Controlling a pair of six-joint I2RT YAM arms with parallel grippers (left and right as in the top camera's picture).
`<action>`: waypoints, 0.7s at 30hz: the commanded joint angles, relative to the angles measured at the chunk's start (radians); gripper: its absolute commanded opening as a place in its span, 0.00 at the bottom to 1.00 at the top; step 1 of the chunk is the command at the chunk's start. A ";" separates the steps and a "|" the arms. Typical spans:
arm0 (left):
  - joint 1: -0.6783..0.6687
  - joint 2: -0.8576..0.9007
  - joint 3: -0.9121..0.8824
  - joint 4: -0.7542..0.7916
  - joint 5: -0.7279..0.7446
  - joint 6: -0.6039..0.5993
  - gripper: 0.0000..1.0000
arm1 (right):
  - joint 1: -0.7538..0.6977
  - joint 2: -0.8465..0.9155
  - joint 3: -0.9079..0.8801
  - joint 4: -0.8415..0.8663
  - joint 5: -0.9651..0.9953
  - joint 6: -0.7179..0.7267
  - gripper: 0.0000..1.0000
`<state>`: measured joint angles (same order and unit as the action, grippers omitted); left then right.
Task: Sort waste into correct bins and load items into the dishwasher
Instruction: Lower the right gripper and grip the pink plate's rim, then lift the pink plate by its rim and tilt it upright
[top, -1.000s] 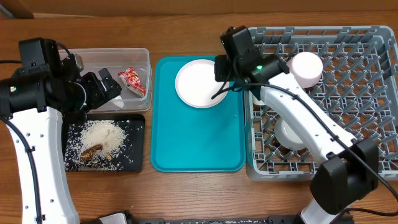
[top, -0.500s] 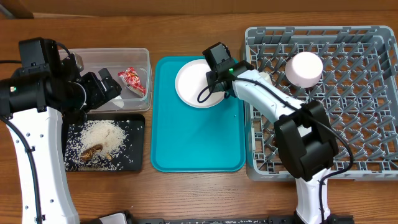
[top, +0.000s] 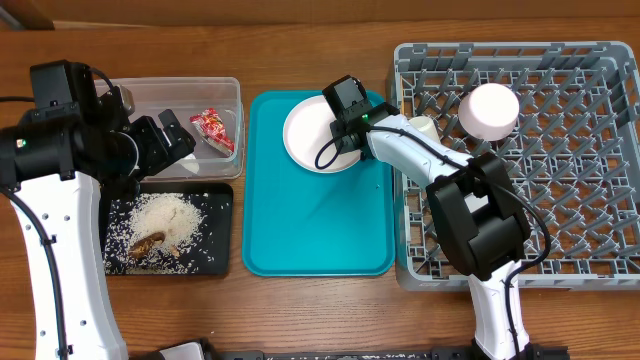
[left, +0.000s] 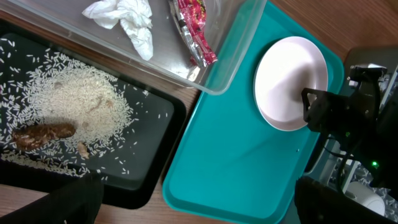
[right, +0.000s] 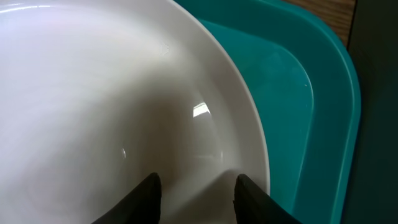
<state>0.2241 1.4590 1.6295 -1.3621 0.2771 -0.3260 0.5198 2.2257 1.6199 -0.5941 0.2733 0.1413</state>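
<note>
Right gripper (right: 198, 194), fingers parted narrowly and empty, stands over the white plate (top: 303, 138) at the teal tray's (top: 318, 225) far end. The plate's rim lies just right of its fingertips. Left gripper (top: 177, 141), spread wide, hangs well apart.

A white plate (top: 305, 130) lies flat and empty at the far end of the teal tray (top: 310, 230). To its right stands the grey rack (top: 600, 230) — a pale pink cup (top: 488, 108) sits in its far rows. The clear bin (top: 170, 95) holds a red wrapper (top: 213, 130) and a crumpled tissue (left: 124, 15); the black tray (top: 218, 262) bears rice (top: 165, 222) and a brown scrap (top: 148, 242).
</note>
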 joint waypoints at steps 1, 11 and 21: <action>-0.003 -0.006 0.010 0.001 0.008 -0.003 1.00 | 0.005 0.028 0.003 -0.022 0.007 -0.018 0.41; -0.003 -0.006 0.010 0.001 0.008 -0.003 1.00 | 0.143 0.027 0.005 -0.155 -0.041 -0.121 0.49; -0.003 -0.006 0.010 0.001 0.008 -0.003 1.00 | 0.347 0.027 0.005 -0.409 -0.031 -0.198 0.51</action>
<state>0.2241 1.4590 1.6295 -1.3621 0.2771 -0.3260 0.8219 2.2078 1.6588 -0.9634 0.2962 -0.0273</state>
